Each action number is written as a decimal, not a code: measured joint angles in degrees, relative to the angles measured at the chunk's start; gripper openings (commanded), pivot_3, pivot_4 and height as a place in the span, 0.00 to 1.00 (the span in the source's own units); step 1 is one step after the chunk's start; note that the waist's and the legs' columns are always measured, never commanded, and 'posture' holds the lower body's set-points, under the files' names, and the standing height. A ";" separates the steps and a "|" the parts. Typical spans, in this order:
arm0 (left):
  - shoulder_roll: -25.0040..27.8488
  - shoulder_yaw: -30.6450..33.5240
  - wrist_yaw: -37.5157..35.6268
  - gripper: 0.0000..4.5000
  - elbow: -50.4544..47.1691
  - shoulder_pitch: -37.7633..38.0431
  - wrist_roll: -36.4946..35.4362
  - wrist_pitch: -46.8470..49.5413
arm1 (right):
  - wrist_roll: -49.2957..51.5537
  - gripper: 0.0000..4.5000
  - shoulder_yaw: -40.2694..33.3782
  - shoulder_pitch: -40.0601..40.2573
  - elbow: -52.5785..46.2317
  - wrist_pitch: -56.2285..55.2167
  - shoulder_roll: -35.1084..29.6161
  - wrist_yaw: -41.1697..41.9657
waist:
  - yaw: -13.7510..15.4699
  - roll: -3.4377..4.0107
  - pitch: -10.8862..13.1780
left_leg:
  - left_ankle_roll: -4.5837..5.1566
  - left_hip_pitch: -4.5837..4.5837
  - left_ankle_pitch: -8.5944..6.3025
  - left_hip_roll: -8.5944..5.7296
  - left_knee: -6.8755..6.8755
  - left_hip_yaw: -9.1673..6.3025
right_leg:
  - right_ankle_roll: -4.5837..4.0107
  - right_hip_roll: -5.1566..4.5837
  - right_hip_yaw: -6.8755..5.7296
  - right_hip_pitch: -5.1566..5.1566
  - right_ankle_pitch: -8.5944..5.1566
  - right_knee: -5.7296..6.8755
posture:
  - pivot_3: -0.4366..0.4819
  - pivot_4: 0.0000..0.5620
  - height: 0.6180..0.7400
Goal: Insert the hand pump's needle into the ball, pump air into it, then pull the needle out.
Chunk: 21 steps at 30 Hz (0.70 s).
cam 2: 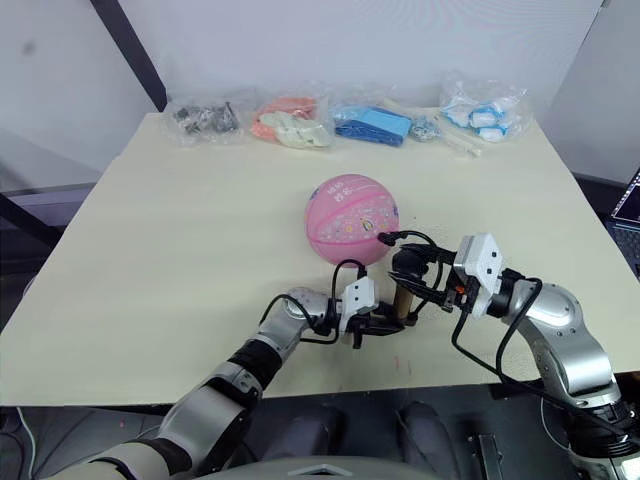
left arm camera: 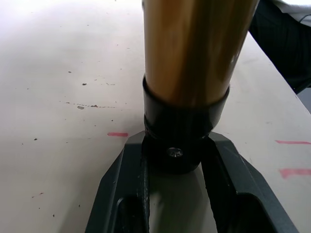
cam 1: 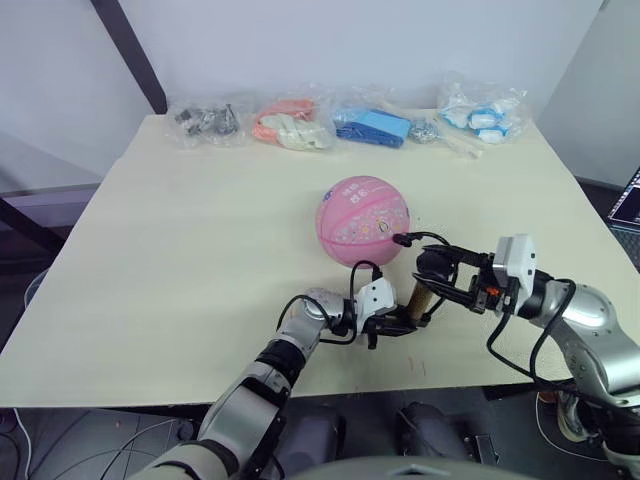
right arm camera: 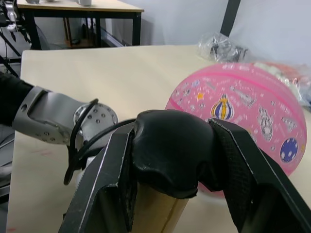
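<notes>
The pink ball [cam 1: 363, 220] rests on the table [cam 1: 180, 260] near its front middle. Just right of it, the hand pump [cam 1: 420, 297] stands tilted between my two grippers. My left gripper [cam 1: 403, 322] is shut on the pump's lower black end cap [left arm camera: 181, 141], below the bronze cylinder [left arm camera: 194, 48]. My right gripper [cam 1: 436, 272] is shut on the black handle [right arm camera: 170, 150] at the top. The thin black hose [cam 1: 428, 238] loops from the pump to a small black fitting [cam 1: 401, 240] touching the ball. The needle itself is hidden at the ball's surface.
Several clear bags line the table's far edge: grey hardware [cam 1: 205, 120], orange and white parts [cam 1: 290, 127], blue parts [cam 1: 375, 127], blue-white parts [cam 1: 485, 115]. A laptop [cam 1: 628, 205] shows past the right edge. The table's front edge lies close below the grippers.
</notes>
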 measured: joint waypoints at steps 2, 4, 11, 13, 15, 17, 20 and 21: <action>0.22 0.00 -0.20 0.24 -0.82 0.16 0.00 0.62 | -0.15 0.42 0.01 0.28 0.19 -0.61 0.44 -0.05 | -0.04 0.00 0.00 | -0.05 0.00 -0.03 0.08 0.00 0.00 | 0.00 0.09 0.00 0.00 0.00 -0.01 | 0.48 0.27 1.00; 0.38 0.01 -0.46 0.24 -1.27 0.33 0.00 0.92 | -0.18 0.42 0.01 0.42 0.21 -0.78 0.64 -0.10 | -0.08 0.01 0.00 | -0.07 0.01 -0.04 0.13 0.00 0.00 | -0.01 0.13 0.01 -0.01 0.00 0.00 | 0.48 0.27 1.00; 0.72 0.12 -0.94 0.53 -2.43 0.85 -0.48 2.10 | -0.54 0.42 0.43 1.24 0.78 -2.00 1.32 0.10 | -0.34 0.01 0.01 | -0.09 0.01 -0.06 0.15 -0.01 0.00 | -0.02 0.16 0.02 -0.01 0.00 -0.01 | 0.48 0.27 1.00; 0.61 0.15 -1.22 0.71 -2.49 1.21 -1.08 2.08 | -0.26 0.42 0.90 1.40 1.08 -2.38 1.90 0.08 | -0.31 0.09 0.04 | -0.09 0.00 -0.06 0.12 0.00 0.00 | -0.02 0.13 0.03 0.00 0.00 -0.01 | 0.48 0.27 1.00; 0.63 0.15 -1.22 0.91 -2.44 1.20 -1.34 2.07 | -0.41 0.42 0.93 1.39 1.22 -2.47 1.90 0.08 | -0.14 0.09 0.05 | -0.12 0.01 -0.03 0.11 0.06 0.01 | -0.04 0.14 0.03 0.00 0.02 -0.01 | 0.48 0.27 1.00; 0.64 0.15 -1.21 0.97 -2.42 1.20 -1.43 2.03 | -0.51 0.42 0.93 1.40 1.27 -2.49 1.90 0.08 | -0.04 0.10 0.06 | -0.18 0.03 0.01 0.12 0.06 0.01 | 0.01 0.15 0.03 0.01 -0.01 -0.01 | 0.48 0.27 1.00; 0.64 0.37 -0.79 0.97 -2.30 1.17 -1.59 2.02 | -0.60 0.42 0.93 1.40 1.32 -2.52 1.90 0.08 | 0.04 0.09 0.06 | -0.23 0.07 0.05 0.18 0.06 0.01 | 0.01 0.22 0.03 0.01 0.00 0.02 | 0.48 0.27 1.00; 0.66 0.44 -0.68 0.97 -2.28 1.17 -1.62 2.00 | -0.59 0.42 0.92 1.40 1.32 -2.53 1.89 0.08 | 0.03 0.10 0.06 | -0.24 0.08 0.05 0.21 0.06 0.01 | 0.01 0.25 0.03 0.01 0.00 0.02 | 0.48 0.27 1.00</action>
